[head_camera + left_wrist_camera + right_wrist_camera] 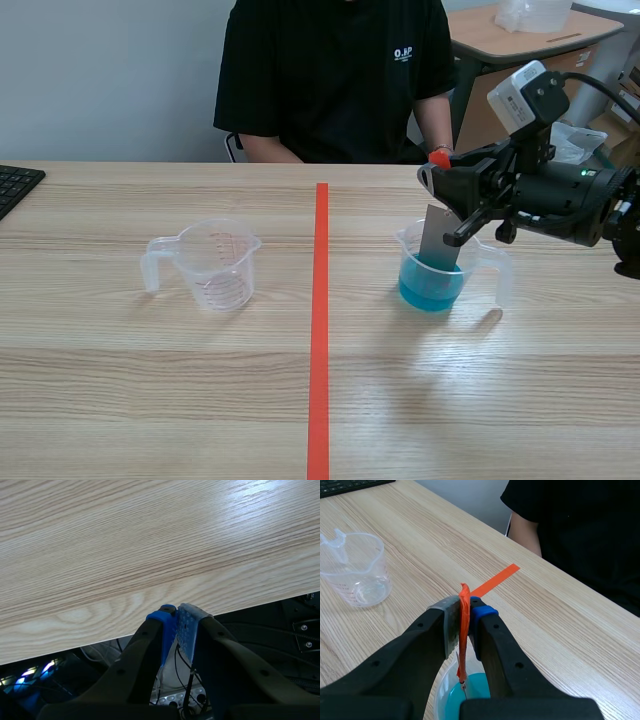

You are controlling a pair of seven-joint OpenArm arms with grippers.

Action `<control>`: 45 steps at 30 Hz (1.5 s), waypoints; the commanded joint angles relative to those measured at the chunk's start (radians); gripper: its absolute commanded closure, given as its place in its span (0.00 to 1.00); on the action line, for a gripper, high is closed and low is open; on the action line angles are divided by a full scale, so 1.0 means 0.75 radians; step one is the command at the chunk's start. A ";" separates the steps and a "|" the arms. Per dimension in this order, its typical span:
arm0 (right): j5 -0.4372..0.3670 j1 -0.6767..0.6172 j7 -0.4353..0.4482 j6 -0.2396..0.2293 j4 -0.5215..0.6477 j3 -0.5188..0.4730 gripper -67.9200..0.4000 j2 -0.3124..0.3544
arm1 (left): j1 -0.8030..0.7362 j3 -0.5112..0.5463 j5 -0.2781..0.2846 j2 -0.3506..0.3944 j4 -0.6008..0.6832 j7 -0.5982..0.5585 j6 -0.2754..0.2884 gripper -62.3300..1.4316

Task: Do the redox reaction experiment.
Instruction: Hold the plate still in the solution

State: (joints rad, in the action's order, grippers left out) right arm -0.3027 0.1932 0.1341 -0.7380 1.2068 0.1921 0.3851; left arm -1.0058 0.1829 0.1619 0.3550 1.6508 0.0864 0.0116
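Table [150, 390]: pale wood-grain top, matte, filling most of the scene view. A person [330, 70] in a black T-shirt sat across it.

View differences: the scene view showed the right arm [560, 195], black, coming in from the right. The left gripper [176, 617] appeared only in the left wrist view. Its fingers were closed on nothing, blue dotted pads pressed together, over the table's near edge with cables underneath.

The right wrist view gave the grip in detail. The right gripper [465, 612] was clamped on an orange tape tab [464, 630], pinched between one grey pad and one blue pad.

Task item: the tab topped a metal strip [440, 238], which was thin, flat, rectangular and dull grey. The strip hung slightly tilted, with its lower end dipped in blue liquid [430, 290].

The liquid sat in a clear plastic measuring cup [407, 238] with handle and spout, right of the orange tape line [319, 330]. A second measuring cup [215, 265], clear with printed graduations, appeared empty and stood left of the line, well apart.

A black keyboard [15, 185] corner lay at the table's left edge.
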 commanded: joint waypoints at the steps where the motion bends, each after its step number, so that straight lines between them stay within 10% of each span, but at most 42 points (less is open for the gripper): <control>1: -0.014 0.031 0.019 -0.010 0.022 -0.010 0.97 0.011 | -0.015 -0.002 0.004 0.004 0.006 -0.010 0.002 0.91; 27: -0.037 0.025 0.014 -0.010 0.128 -0.014 0.97 0.046 | -0.015 -0.002 0.004 0.004 0.006 -0.009 0.003 0.91; 45: -0.459 0.023 -0.224 -0.010 0.398 -0.064 0.97 0.229 | -0.015 -0.002 0.004 0.006 0.006 -0.010 0.003 0.91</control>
State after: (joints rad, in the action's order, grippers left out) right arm -0.6254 0.1928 -0.0452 -0.7395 1.4853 0.1726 0.5381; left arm -1.0058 0.1829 0.1623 0.3550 1.6508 0.0895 0.0120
